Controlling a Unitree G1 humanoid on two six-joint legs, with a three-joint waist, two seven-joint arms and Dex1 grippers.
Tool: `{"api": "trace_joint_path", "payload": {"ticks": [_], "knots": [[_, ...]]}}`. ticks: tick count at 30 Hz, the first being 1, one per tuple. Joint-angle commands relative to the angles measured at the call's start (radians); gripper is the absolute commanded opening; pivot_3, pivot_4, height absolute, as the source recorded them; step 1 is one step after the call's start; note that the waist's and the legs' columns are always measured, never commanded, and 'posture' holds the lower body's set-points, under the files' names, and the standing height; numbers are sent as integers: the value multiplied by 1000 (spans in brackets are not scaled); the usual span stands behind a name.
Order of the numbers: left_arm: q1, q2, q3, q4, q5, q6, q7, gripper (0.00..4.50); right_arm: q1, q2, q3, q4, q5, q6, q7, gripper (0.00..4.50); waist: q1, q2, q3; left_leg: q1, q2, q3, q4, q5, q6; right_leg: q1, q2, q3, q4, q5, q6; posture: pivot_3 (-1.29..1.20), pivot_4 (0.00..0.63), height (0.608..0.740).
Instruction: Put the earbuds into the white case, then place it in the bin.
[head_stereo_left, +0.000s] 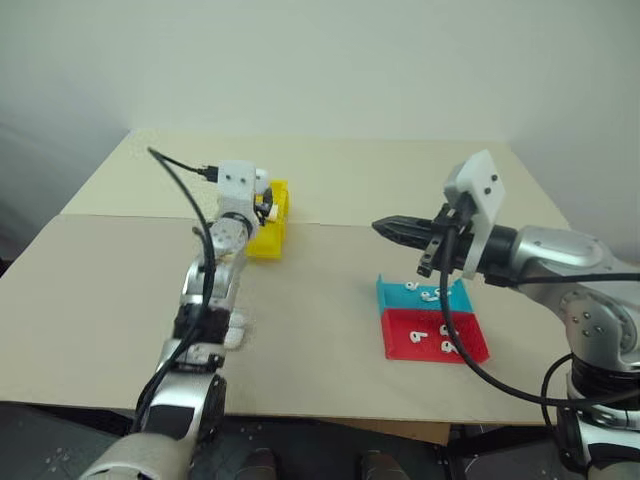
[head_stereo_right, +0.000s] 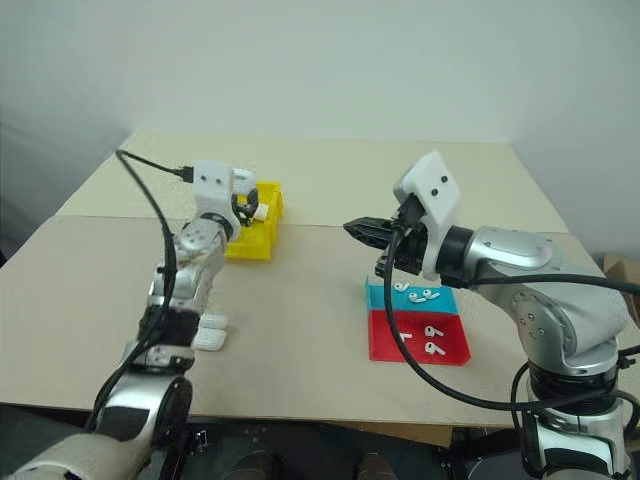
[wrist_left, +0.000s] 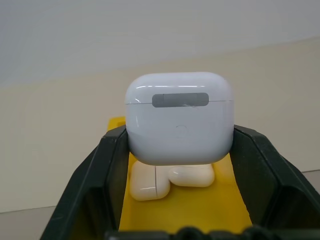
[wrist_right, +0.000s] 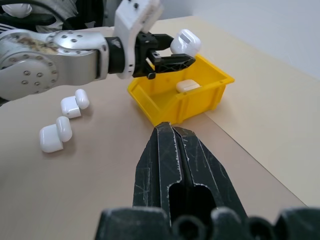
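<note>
My left gripper (wrist_right: 176, 59) is shut on the white case (wrist_left: 179, 117), lid closed, and holds it level just above the yellow bin (head_stereo_left: 272, 240). Two other white cases (wrist_left: 150, 182) lie inside the bin. Over to the right, my right gripper (head_stereo_left: 385, 228) is shut and empty; it hovers above the table and points left, up and left of the trays. Several earbuds (head_stereo_left: 425, 292) lie in the teal tray (head_stereo_left: 390, 295), and a few more (head_stereo_left: 445, 345) in the red tray (head_stereo_left: 400, 345).
Two open white cases (wrist_right: 55, 135) (wrist_right: 75, 102) lie on the table beside my left forearm, near the front edge. A black cable (head_stereo_left: 180, 185) loops up to the left wrist camera. The table's seam runs under the bin.
</note>
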Motion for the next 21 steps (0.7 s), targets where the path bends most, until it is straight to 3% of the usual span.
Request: {"api": "trace_joint_path", "payload": {"ticks": [1,4,6,13,17,21], "knots": [[-69,-16,10,112,-8,10,4,3099,-14,-4,-12,-23,4,-35,-10,1,0,0,0,0,0,0,0,0,0,0,0,0,0,0,0,0,150,740],[-89,-19,-8,183,15,-9,7,4071,-11,-1,-9,-39,6,-30,-26,0,-4,0,0,0,0,0,0,0,0,0,0,0,0,0,0,0,150,740],[-92,-19,-12,196,19,-21,7,4470,-8,3,-13,-47,11,-30,-35,0,-6,0,0,0,0,0,0,0,0,-1,0,0,1,0,0,0,150,740],[-33,10,-4,81,-5,-59,-51,4470,2,7,-34,-58,46,-30,-52,0,-8,0,0,0,0,0,0,0,0,0,0,0,1,0,0,0,150,740],[96,77,31,-172,-147,-2,-276,4470,12,25,-24,-61,50,-55,-51,0,-14,0,0,0,0,0,-1,0,0,-1,0,0,1,0,0,0,150,740],[261,212,16,-459,-264,40,-522,4470,88,56,9,-39,-33,-184,-46,0,-16,0,0,1,0,0,-2,1,-1,-1,0,1,2,0,0,0,150,740]]}}
